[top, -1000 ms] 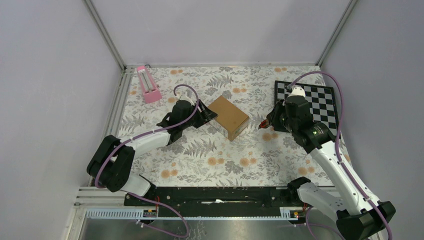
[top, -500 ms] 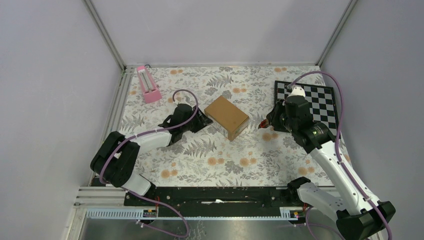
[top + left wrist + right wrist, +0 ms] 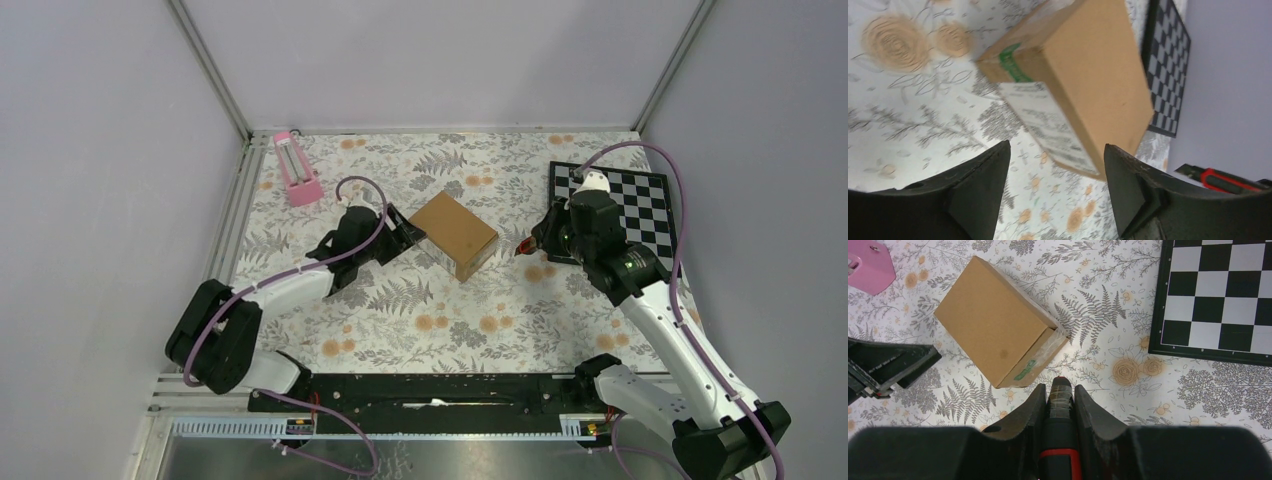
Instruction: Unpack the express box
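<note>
Released left hand (image 3: 1056, 145) is hovering beside small brown cardboard express box (image 3: 456, 233) mid-frame, right hand (image 3: 1059, 387) is grasping black-and-red cutter (image 3: 1059, 420); bracing box before cutting seems wise.

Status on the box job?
Left gripper open beside box, label side. Right gripper shut on cutter, tip near box. Box closed. Nothing in between.

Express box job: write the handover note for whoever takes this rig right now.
Left gripper: open, close to the express box's labelled side.
Right gripper: shut on a red-and-black cutter, tip aimed at the box's taped end, short of it.
Box: mid-table, closed.
Done: cutter in hand.
Left: steady box, slit tape, open flaps, empty it.
</note>
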### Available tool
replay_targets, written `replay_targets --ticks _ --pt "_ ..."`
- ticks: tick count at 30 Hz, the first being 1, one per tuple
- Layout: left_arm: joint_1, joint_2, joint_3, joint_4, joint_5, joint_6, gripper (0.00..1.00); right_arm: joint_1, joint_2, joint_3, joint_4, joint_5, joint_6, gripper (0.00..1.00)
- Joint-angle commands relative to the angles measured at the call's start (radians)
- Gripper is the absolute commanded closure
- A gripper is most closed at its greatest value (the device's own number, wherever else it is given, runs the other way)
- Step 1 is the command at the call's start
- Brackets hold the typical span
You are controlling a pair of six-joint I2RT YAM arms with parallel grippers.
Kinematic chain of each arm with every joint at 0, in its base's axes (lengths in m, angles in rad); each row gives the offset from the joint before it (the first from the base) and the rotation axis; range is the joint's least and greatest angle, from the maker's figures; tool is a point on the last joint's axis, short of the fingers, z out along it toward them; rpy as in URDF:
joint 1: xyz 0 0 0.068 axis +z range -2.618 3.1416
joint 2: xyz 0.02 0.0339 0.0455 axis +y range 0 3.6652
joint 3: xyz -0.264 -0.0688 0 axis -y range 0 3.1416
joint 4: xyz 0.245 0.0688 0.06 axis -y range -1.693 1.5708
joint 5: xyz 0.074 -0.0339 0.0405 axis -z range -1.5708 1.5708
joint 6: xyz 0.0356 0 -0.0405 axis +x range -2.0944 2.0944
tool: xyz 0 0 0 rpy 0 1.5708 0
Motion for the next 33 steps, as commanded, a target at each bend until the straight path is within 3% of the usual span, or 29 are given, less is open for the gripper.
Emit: replay_targets --ticks 1,6,9,17,23,33 --pt "-0.003 0.079 0.094 0.113 0.042 -0.042 0.28 0.002 0.002 0.02 0.041 -0.009 -0.005 1.0" --pt "-0.003 0.214 0.137 0.214 0.067 -0.101 0.29 0.002 -0.004 0.034 0.024 -0.002 -0.009 1.0" --pt "-0.004 0.243 0.126 0.194 0.058 -0.12 0.35 0.003 -0.007 0.04 0.014 0.001 -0.013 1.0" --pt "-0.002 0.124 -0.045 0.107 -0.051 -0.134 0.47 0.003 0.0 0.025 0.038 -0.01 -0.008 1.0" --pt "-0.002 0.057 -0.151 0.107 -0.064 -0.148 0.49 0.002 0.018 0.013 0.059 -0.023 -0.002 1.0" --pt "-0.002 -0.022 -0.2 0.063 -0.082 -0.132 0.53 0.011 0.034 0.02 0.065 -0.029 0.0 1.0"
